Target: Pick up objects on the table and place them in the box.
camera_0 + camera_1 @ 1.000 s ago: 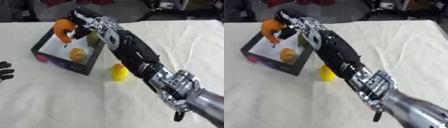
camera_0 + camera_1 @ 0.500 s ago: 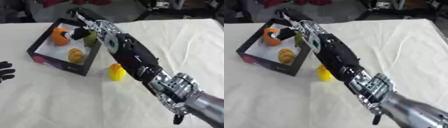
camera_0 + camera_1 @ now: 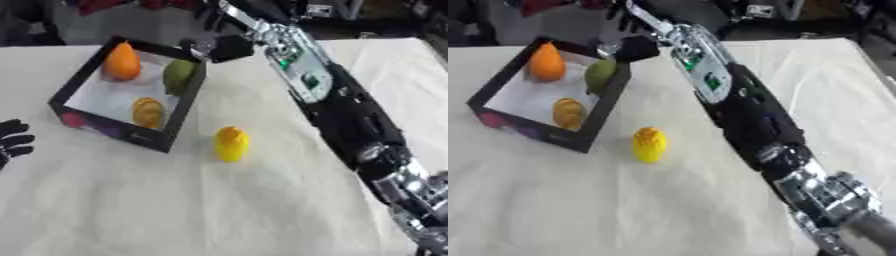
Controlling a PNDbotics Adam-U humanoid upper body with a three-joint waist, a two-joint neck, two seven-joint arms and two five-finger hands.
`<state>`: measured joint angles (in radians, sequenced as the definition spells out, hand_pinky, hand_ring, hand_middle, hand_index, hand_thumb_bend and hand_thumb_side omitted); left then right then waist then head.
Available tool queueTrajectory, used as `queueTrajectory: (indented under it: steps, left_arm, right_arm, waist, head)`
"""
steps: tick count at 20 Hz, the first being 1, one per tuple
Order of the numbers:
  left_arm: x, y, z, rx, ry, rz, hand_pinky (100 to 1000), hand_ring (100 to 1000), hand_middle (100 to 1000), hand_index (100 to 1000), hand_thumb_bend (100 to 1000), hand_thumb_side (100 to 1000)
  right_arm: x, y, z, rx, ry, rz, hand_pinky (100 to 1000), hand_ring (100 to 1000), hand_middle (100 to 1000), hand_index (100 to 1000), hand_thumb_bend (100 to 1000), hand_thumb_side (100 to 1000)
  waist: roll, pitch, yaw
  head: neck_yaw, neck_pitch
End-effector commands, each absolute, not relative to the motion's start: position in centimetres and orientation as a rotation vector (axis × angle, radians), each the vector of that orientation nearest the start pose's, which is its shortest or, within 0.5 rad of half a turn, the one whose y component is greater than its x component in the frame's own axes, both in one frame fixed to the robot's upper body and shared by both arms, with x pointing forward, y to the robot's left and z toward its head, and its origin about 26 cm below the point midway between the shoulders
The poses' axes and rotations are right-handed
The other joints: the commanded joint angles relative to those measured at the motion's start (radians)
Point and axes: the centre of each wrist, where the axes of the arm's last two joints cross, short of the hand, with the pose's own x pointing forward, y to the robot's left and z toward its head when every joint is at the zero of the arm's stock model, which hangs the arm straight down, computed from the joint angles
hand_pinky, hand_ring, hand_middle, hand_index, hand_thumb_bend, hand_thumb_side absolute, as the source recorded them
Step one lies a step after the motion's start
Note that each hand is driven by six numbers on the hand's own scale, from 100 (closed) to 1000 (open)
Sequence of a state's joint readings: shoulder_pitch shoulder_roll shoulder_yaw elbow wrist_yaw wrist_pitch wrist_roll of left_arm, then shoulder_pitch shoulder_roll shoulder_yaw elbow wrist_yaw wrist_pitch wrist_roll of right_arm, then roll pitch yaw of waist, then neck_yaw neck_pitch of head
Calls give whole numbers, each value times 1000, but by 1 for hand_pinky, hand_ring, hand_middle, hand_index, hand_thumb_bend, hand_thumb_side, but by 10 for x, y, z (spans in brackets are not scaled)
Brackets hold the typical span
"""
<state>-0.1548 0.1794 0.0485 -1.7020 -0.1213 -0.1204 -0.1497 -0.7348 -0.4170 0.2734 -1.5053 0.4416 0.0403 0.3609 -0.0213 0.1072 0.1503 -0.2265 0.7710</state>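
- Left eye view: right arm comes in from the lower right and stretches up across the white cloth-covered table to the far right corner of the black open-topped box with a white floor.
- Right hand sits at that corner, above the box rim; it reads as a dark block with a silver knob. Can't tell whether the fingers are open or curled, and nothing visibly held.
- Left hand, black, rests at the left edge of the view, fingers spread and relaxed, holding nothing, well apart from the box.
- Inside the box, 3 items: one orange pear-shaped fruit at the far left corner, one green rounded fruit against the right wall, one smaller orange-brown round fruit near the front wall.
- On the cloth outside, 1 item: a yellow egg-shaped fruit with an orange top, upright, just beside the box's near right corner, not touching it.
- Right eye view: same layout shifted left. Right hand is over the box's far right corner, close to the green fruit; can't tell if they touch.
- Counts match: 1 box, 3 fruits inside, 1 yellow fruit on the cloth.
- Left hand does not show in this view.
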Motion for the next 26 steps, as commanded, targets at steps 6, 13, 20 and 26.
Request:
queueTrajectory:
  steps: [6, 13, 20, 26]
  left_arm:
    - [311, 285, 85, 194, -1952, -401, 739, 738, 728, 823, 408, 908]
    - [311, 285, 84, 191, -1949, -401, 740, 739, 728, 823, 409, 908]
    - [311, 284, 84, 187, -1950, -401, 739, 738, 728, 823, 410, 908]
    - [311, 284, 83, 184, -1949, -404, 739, 739, 727, 823, 410, 908]
  right_arm:
    - [362, -225, 198, -320, -1738, 1393, 690, 724, 765, 934, 345, 539]
    - [361, -218, 168, -234, -1643, 1473, 695, 729, 759, 929, 348, 532]
    - [368, -206, 143, -205, -1526, 1601, 716, 745, 769, 924, 347, 516]
    - [376, -205, 122, -336, -1437, 1712, 748, 767, 785, 921, 351, 493]
  waist:
    - [-9, -13, -11]
    - [-6, -17, -13]
    - [-3, -18, -7]
    - [-4, -19, -6]
  head:
    - [10, -1]
    - [-3, -1]
    - [-12, -1]
    - [-17, -1]
